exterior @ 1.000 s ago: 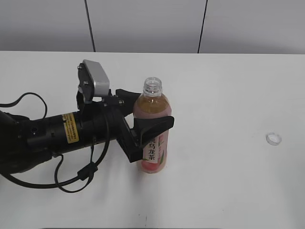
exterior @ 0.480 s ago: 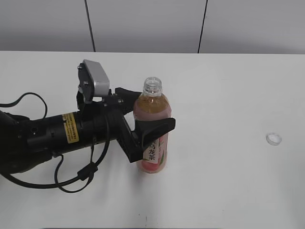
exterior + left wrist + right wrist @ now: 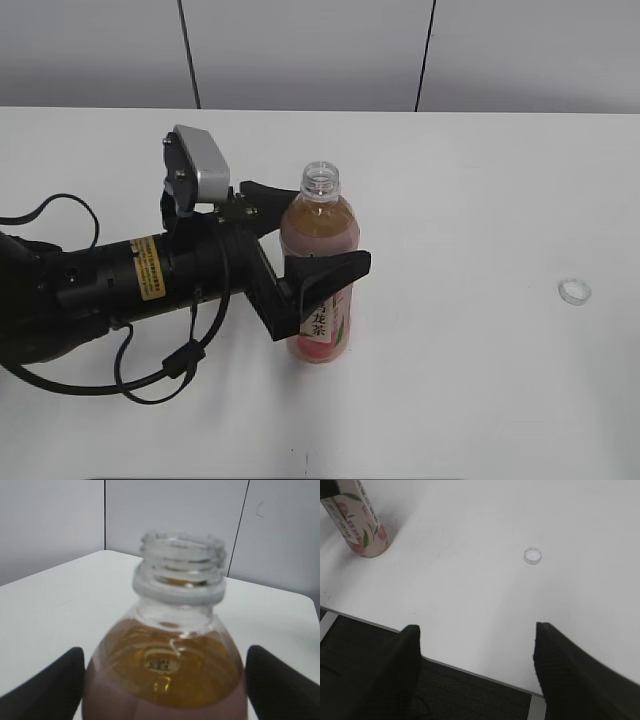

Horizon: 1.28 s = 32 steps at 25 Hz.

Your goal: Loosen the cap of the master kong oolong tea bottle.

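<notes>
The master kong oolong tea bottle (image 3: pixel 321 205) stands upright mid-table with its neck open and no cap on it; the left wrist view shows its bare threaded mouth (image 3: pixel 181 560). The white cap (image 3: pixel 573 291) lies on the table far to the right, open side up, and also shows in the right wrist view (image 3: pixel 533 556). My left gripper (image 3: pixel 307 228) is open, with one finger on each side of the bottle's body and close to it (image 3: pixel 165 680). My right gripper (image 3: pixel 477 655) is open and empty above the table's front edge, out of the exterior view.
The white table (image 3: pixel 480 200) carries nothing else. A grey panelled wall (image 3: pixel 300 50) stands behind it. The left arm and its cables (image 3: pixel 120 280) lie across the table's left part. The bottle's base shows at the top left of the right wrist view (image 3: pixel 362 530).
My left gripper's near finger has moved a little away from the bottle, widening the jaws. The bottle and the cap have stayed where they were.
</notes>
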Motion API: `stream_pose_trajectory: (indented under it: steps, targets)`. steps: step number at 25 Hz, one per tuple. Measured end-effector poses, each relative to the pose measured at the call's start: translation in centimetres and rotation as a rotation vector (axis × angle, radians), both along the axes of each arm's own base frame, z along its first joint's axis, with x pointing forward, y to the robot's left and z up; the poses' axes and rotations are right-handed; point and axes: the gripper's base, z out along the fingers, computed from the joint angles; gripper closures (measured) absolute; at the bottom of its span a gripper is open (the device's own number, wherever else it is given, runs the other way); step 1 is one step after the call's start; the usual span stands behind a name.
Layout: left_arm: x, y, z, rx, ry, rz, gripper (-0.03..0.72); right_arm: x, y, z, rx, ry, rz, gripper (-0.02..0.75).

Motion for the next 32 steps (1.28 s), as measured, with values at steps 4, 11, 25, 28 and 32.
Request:
stream_pose_trajectory:
  steps: [4,11,25,28,32]
  targets:
    - [0.0,0.0,0.0,0.0,0.0,0.0,0.087,0.0,0.0,0.0,0.0,0.0,0.0,0.205]
    - [-0.1,0.1,2.0,-0.033,-0.055,0.005,0.087,0.0,0.0,0.0,0.0,0.0,0.0,0.205]
    - [-0.9,0.8,7.8,-0.096,-0.103,0.038,0.095,0.0,0.0,0.0,0.0,0.0,0.0,0.205]
    - [-1.3,1.2,9.3,-0.073,-0.114,0.054,0.095,0.0,0.0,0.0,0.0,0.0,0.0,0.205]
    - [-2.2,1.6,11.2,-0.072,-0.125,0.052,0.095,0.0,0.0,0.0,0.0,0.0,0.0,0.205]
